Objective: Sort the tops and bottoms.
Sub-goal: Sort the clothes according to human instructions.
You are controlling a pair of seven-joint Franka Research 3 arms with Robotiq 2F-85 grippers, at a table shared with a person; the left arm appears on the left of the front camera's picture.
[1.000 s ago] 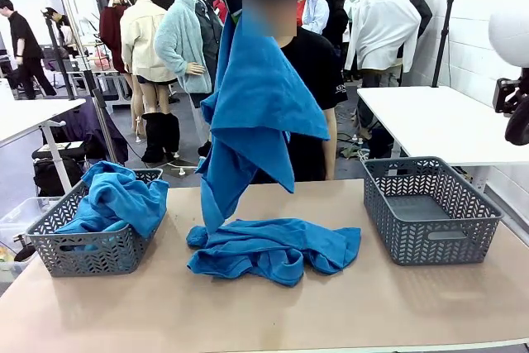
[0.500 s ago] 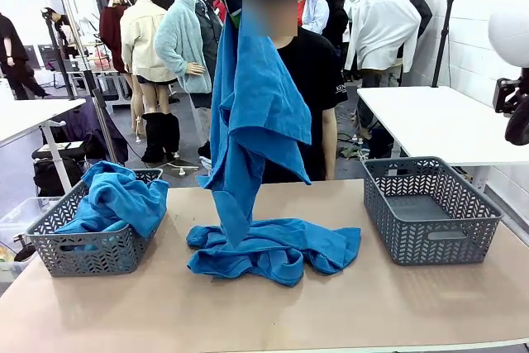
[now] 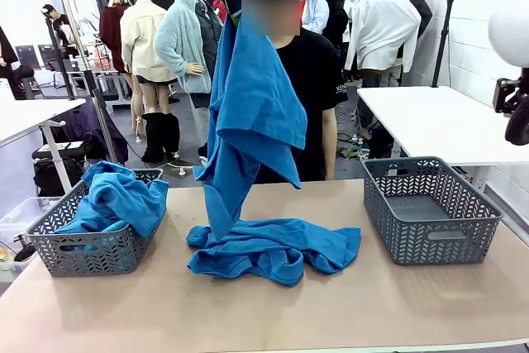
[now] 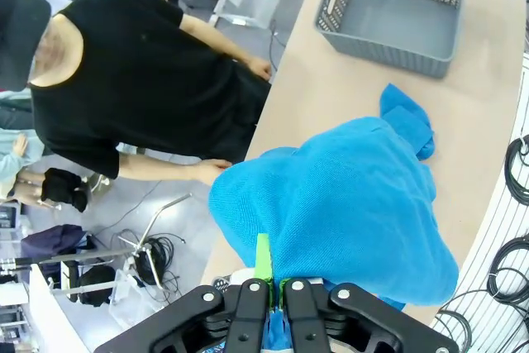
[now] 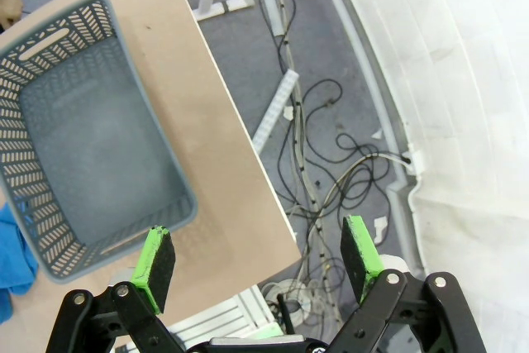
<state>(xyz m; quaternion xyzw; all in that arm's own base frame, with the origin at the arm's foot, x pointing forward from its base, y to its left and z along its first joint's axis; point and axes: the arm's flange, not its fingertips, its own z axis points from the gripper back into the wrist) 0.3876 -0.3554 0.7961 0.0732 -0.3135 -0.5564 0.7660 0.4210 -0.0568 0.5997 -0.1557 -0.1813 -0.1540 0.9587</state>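
Left of the blue heap (image 3: 273,250), a grey basket (image 3: 83,250) holds crumpled blue cloth (image 3: 116,196); right of the heap, a second grey basket (image 3: 430,212) shows its bare floor. Above the heap hangs a blue shirt (image 3: 252,113), pinched by the left gripper (image 4: 269,287), fingers closed on it, tail meeting the heap. The right gripper (image 5: 260,254) gapes wide, holding nothing. Bare table (image 3: 372,312) rings the heap

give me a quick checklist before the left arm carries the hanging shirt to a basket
1. Grip: left gripper shut on hanging shirt: ok
2. Tail clear of table pile: not ok, it reaches the pile
3. Room in left basket: cannot tell, blue cloth heaps over its rim
4. The right basket empty: ok
5. The right gripper open, away from the cloth: ok
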